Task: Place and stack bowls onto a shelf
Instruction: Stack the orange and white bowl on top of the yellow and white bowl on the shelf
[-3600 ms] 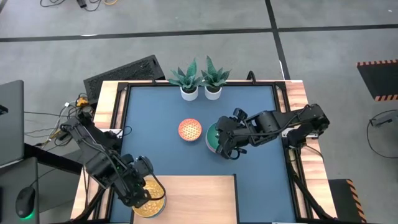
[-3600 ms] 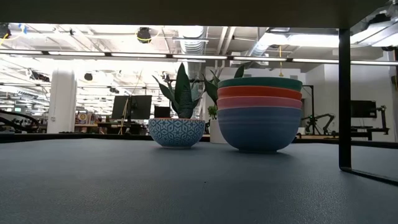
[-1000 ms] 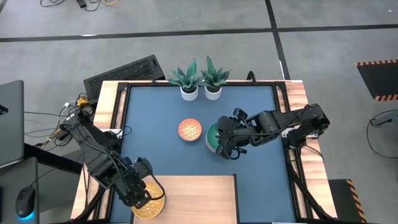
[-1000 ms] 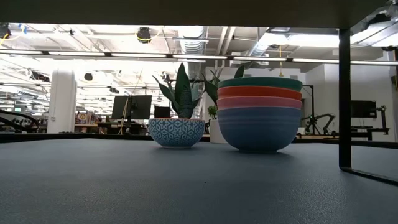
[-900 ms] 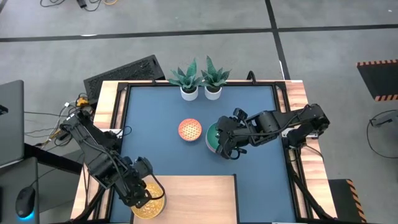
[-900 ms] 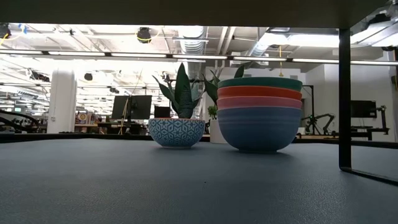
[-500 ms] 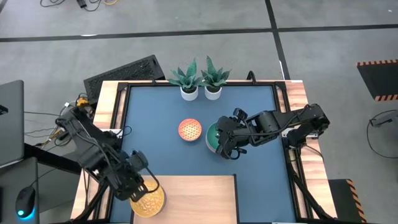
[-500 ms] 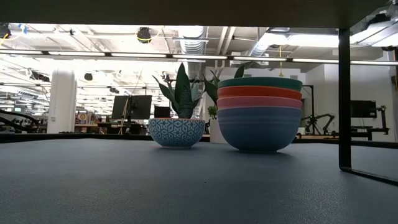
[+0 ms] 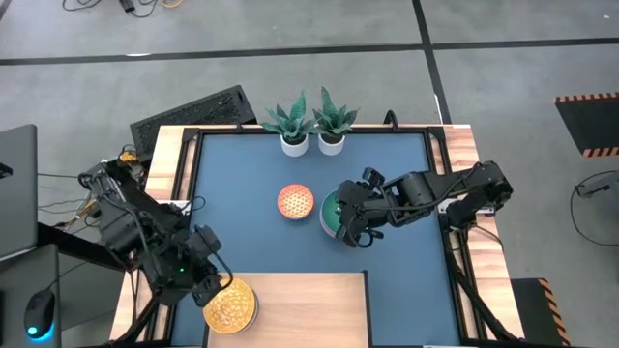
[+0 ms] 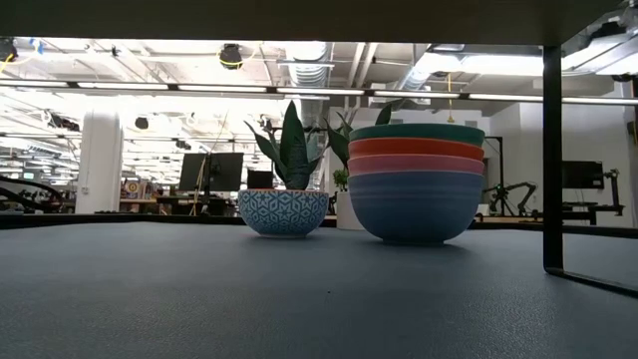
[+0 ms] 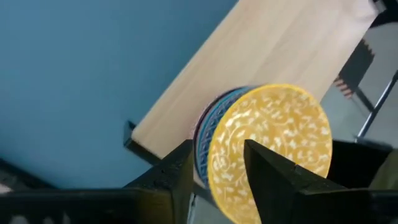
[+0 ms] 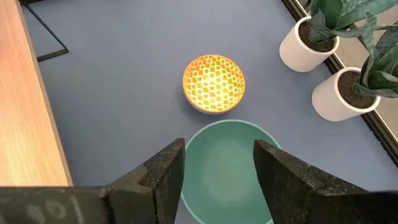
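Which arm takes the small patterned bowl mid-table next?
Right, likely. The right gripper hangs open over the green bowl stack, right beside the patterned bowl. The left gripper is off at the shelf by the yellow bowl.

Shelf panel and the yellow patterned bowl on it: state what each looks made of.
Shelf panel: looks like pale wood with a matte finish; faint lengthwise grain shows in the left wrist view. Yellow patterned bowl: probably glazed ceramic, judging by its smooth surface and fine white pattern, though printed plastic cannot be ruled out.
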Robot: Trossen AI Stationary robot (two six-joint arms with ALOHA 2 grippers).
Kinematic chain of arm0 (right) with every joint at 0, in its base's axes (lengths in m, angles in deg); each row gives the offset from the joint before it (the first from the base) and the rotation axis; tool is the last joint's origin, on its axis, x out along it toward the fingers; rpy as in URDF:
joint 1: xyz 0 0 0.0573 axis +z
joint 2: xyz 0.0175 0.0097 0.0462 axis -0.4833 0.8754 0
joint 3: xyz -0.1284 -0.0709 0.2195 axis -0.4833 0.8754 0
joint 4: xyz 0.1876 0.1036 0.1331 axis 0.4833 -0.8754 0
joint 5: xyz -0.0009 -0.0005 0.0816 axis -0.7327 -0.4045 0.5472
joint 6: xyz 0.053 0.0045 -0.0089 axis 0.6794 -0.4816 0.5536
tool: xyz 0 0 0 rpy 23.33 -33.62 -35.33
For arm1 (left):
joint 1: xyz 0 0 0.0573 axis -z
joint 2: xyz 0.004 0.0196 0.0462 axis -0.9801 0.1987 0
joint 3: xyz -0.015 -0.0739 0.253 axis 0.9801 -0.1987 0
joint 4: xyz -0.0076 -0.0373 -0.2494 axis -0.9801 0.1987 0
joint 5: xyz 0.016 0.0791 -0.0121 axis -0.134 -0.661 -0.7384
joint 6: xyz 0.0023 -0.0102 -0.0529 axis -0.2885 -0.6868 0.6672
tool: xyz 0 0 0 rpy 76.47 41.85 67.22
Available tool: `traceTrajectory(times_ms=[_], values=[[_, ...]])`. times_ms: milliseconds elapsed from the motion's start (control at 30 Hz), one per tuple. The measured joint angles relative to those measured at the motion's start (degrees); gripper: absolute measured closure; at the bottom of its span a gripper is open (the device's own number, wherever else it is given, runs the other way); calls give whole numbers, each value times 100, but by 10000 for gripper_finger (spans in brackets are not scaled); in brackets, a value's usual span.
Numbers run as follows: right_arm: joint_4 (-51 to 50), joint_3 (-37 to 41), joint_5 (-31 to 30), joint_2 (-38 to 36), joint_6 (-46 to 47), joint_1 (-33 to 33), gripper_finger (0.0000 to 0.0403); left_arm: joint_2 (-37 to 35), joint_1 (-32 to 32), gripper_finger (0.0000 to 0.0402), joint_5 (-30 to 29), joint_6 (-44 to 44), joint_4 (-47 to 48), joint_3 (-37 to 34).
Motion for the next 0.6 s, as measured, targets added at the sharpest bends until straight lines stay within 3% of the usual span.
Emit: traceTrajectory(times_ms=[300, 433, 600], values=[[1320, 0, -17, 0, -552, -71, 187, -57, 504, 394, -1254, 193, -120, -2], [1819, -13, 144, 164, -720, -519, 187, -475, 614, 383, -1970, 89, -252, 2], [1709, 6, 722, 565, -1244, -1090, 187, -855, 542, 356, -3219, -463, -144, 0]])
